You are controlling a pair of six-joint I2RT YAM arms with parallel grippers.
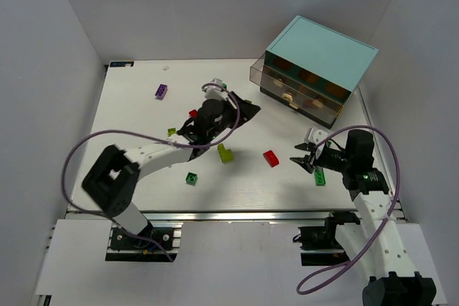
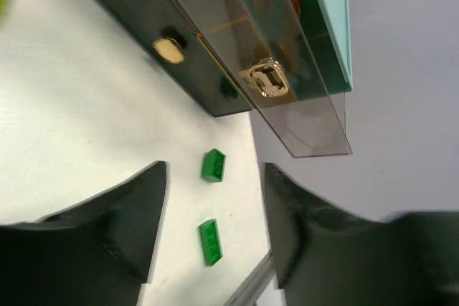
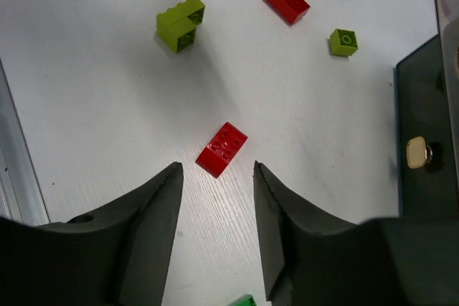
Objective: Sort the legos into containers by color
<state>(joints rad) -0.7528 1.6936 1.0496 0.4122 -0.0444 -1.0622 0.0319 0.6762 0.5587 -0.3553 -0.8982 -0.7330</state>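
White table [image 1: 136,105], grey walls [image 1: 57,34]. Legos [image 1: 225,153] lie loose across the table, and the cabinet [image 1: 323,51] sits far right with one drawer [image 1: 262,74] out. Left gripper [image 2: 215,170] is spread and empty. Right gripper [image 3: 216,170] is the same, with a red lego [image 3: 222,150] just ahead.

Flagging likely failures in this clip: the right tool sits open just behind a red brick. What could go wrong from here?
1. The red brick lies skewed just ahead of the open right tool. Closing on it may pinch a corner and flick it away.
2. The cabinet stands close beside that tool, so a swing toward it could hit a drawer knob.
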